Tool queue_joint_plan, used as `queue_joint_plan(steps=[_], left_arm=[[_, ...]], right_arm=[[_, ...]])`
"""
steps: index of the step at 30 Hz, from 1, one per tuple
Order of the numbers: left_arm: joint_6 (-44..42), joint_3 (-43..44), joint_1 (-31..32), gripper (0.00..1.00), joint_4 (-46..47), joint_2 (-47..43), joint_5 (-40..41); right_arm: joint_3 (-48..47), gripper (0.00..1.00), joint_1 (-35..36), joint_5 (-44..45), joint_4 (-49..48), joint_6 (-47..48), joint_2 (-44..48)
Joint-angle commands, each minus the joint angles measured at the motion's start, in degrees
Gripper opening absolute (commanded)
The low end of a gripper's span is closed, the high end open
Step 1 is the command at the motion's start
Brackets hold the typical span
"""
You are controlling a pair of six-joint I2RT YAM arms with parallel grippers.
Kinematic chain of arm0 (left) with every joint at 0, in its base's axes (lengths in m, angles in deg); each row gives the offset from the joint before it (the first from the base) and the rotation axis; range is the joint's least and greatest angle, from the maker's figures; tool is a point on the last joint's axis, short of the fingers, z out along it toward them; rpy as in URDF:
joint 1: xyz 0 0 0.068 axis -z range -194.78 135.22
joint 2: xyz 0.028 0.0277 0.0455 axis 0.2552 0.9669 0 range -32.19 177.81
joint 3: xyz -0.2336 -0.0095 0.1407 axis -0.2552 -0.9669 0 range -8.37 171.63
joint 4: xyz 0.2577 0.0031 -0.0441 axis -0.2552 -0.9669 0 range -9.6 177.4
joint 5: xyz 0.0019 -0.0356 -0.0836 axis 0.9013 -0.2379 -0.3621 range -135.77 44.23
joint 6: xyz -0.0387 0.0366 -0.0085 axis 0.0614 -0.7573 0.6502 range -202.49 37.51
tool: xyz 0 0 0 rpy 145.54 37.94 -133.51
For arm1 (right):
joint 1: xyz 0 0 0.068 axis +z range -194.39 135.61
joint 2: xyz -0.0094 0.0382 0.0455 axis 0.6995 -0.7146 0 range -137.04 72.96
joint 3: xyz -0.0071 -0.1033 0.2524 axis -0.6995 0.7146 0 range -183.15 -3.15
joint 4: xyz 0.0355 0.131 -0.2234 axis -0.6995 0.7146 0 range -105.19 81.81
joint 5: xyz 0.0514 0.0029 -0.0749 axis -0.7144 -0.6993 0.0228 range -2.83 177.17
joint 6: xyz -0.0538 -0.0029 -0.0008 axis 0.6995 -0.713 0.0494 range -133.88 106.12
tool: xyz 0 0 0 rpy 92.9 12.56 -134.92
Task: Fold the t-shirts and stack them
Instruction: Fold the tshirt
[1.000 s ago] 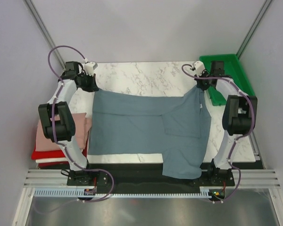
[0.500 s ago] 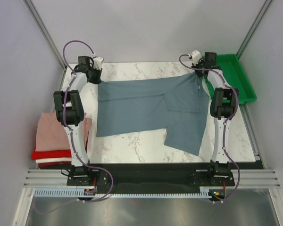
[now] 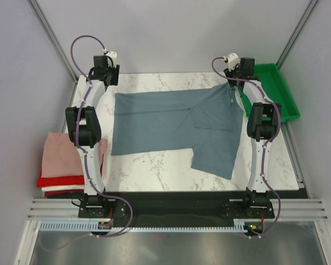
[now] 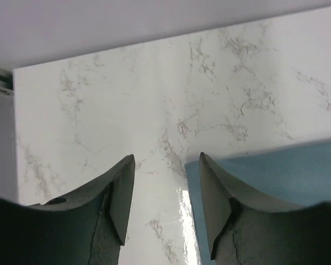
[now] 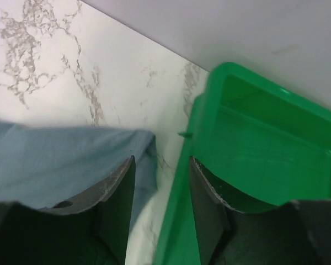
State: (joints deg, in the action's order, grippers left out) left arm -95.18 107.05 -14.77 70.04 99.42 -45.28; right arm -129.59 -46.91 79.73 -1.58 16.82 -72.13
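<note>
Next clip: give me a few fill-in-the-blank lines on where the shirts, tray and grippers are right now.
1. The left gripper and right gripper both stand ____, holding nothing.
2. The tray by the right gripper is ____.
3. The top shirt of the folded stack is ____.
4. The folded stack sits beside the ____ arm.
Missing words: open, green, pink, left.

A green plastic tray sits at the far right edge of the white marble table.
</note>
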Motion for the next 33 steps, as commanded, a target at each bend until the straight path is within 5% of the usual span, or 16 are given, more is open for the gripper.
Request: queue_joint_plan(steps=[1,6,10,16,19,33], left_arm=[[5.29,2.37,0.96,0.58,4.19,-11.52,6.36],[-2.22,-5.8,0.69,0.59,-1.68,-22.17,-0.01],[-11.9,-25.43,0.69,0.59,-3.2,-36.2,-8.83],[-15.44,-40.86,1.13,0.58,-9.16,-46.61,-14.73],[-14.65,-44.21,1.22,0.58,-12.24,-49.34,-15.96],[-14.38,-44.66,1.31,0.61,-16.38,-45.92,-14.38]], right_arm=[[4.95,0.51,-1.08,-0.55,-3.41,-3.36,15.59],[19.97,0.58,-1.08,-10.19,6.14,1.63,29.94],[35.76,0.6,1.37,-21.02,23.7,19.6,43.74],[59.78,0.57,2.09,-24.9,30.69,37.91,63.07],[73.48,0.54,4.1,-24.9,32.88,47.33,71.06],[92.59,0.49,8.41,-20.33,50.19,80.04,87.09]])
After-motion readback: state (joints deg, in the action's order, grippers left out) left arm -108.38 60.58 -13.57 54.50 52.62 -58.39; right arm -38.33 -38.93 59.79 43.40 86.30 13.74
